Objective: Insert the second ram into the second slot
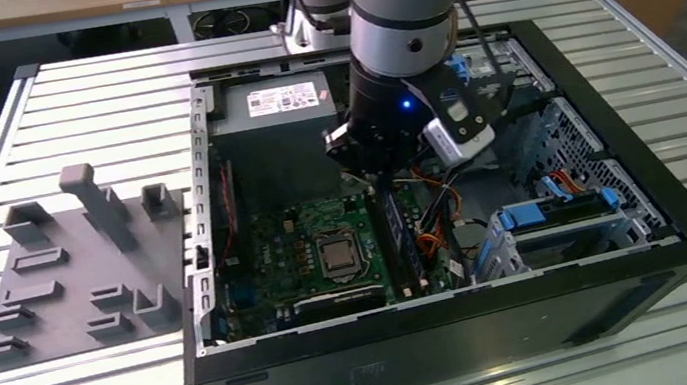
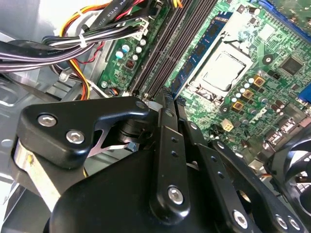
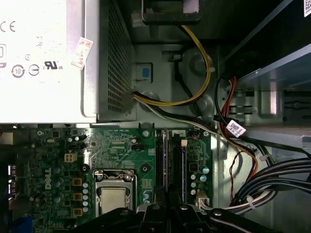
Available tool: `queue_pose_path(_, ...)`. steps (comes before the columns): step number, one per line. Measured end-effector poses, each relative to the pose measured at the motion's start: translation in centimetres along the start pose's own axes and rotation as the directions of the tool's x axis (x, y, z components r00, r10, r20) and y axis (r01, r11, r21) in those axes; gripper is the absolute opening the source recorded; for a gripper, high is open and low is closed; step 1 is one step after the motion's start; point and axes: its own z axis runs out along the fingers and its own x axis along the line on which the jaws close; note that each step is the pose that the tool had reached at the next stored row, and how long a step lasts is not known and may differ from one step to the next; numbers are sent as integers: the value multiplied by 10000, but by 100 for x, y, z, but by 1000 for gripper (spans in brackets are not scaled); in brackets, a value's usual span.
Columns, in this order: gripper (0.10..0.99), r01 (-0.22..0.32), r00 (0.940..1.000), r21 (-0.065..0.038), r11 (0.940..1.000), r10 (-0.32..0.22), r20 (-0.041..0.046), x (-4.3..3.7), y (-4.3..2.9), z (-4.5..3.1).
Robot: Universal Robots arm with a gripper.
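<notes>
**Second ram [image 2: 200,50]: position and gripper condition**

The slatted metal table [image 1: 61,101] carries the open computer case [image 1: 407,355]. A grey fixture plate [image 1: 73,281] lies beside the case on the exterior view's left. The arm [image 1: 405,2] reaches down into the case. Inside, the power supply [image 3: 43,58] sits at one end, and the green motherboard [image 1: 271,253] covers the floor next to it. A bundle of cables [image 3: 272,179] runs along the side away from the processor socket [image 2: 221,70]. The memory slots [image 3: 167,160] lie between the socket and the cables.

In the second wrist view the second ram, a blue strip with dark chips, is held on edge at the slot bank. It is on the side nearest the processor socket; which numbered slot it occupies, if any, cannot be told. The gripper [image 2: 171,99] hangs over one end of the slot bank, gripping the strip's end. Its fingers [image 2: 165,145] are drawn together, with the strip's end between the tips.
</notes>
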Motion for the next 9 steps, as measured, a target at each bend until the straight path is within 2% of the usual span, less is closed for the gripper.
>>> queue_pose_path(9, 137, 8, 10000, 2, 10000, -8, -9, -4, -4, 76)
